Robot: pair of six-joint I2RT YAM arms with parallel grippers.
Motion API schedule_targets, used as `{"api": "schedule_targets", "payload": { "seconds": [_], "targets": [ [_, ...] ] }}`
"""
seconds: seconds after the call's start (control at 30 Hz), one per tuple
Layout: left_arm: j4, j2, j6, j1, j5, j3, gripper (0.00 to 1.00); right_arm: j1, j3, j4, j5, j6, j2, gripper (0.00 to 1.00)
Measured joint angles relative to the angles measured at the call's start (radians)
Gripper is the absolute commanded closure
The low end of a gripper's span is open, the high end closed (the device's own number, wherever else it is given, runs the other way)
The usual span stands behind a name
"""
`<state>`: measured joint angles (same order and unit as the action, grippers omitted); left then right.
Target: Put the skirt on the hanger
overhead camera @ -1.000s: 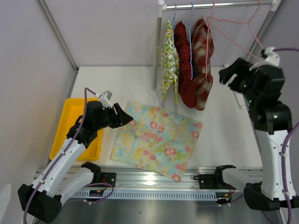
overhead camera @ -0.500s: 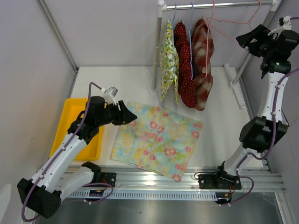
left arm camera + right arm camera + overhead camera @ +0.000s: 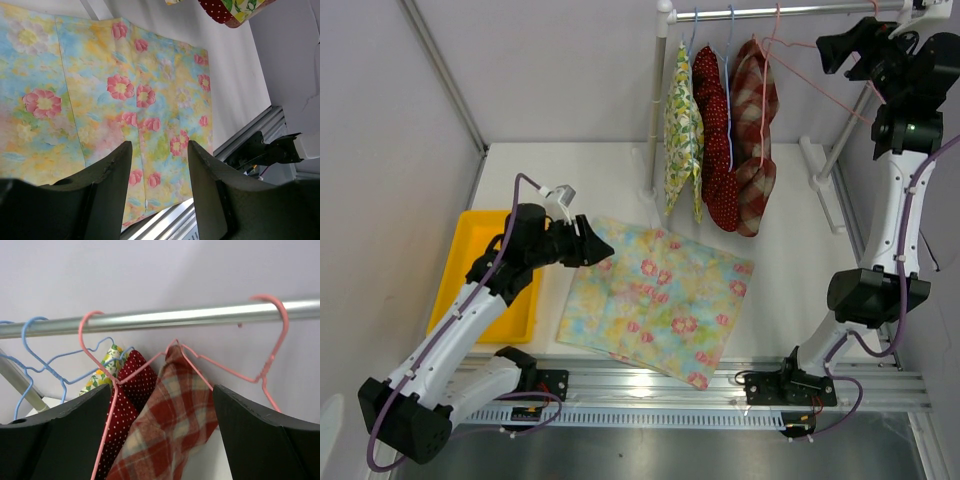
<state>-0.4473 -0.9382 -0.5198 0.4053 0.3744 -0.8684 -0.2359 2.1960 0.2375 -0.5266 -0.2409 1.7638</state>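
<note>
Lying flat on the white table, the flowery skirt is in the same spot as half a second ago. It is near the front edge, well away from the rail.

Your left gripper is over the skirt's far left corner, just where it was before. Its fingers are apart and nothing is in them. They do not touch the cloth.

The yellow tray sits just to the left of the skirt.

The empty pink hanger hangs at the right end of the rail. Beside it hang a red check cloth, a red dotted cloth and a yellow leafy cloth.

Your right gripper is the thing that has changed. It has gone up and toward the back, so it is now close to the rail and the pink hanger. Its fingers are wide apart. In the right wrist view, the pink wire and the red check cloth show between them, but they hold nothing.
</note>
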Motion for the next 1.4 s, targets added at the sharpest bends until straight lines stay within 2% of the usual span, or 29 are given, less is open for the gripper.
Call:
{"api": "schedule_targets", "payload": {
  "seconds": [0.87,0.93,1.13,1.4],
  "targets": [
    [-0.035,0.0,0.018,0.0,-0.006,0.0,0.46,-0.053,0.142,-0.089,0.095,0.056,0.26,0.08],
    [-0.035,0.0,0.023,0.0,-0.008,0.0,0.46,-0.052,0.151,-0.096,0.093,0.054,0.276,0.1],
    [-0.035,0.0,0.023,0.0,-0.013,0.0,0.47,-0.039,0.157,-0.099,0.094,0.053,0.311,0.32],
    [-0.035,0.0,0.023,0.0,-0.015,0.0,0.47,-0.009,0.157,-0.1,0.101,0.063,0.314,0.4]
  ]
}}
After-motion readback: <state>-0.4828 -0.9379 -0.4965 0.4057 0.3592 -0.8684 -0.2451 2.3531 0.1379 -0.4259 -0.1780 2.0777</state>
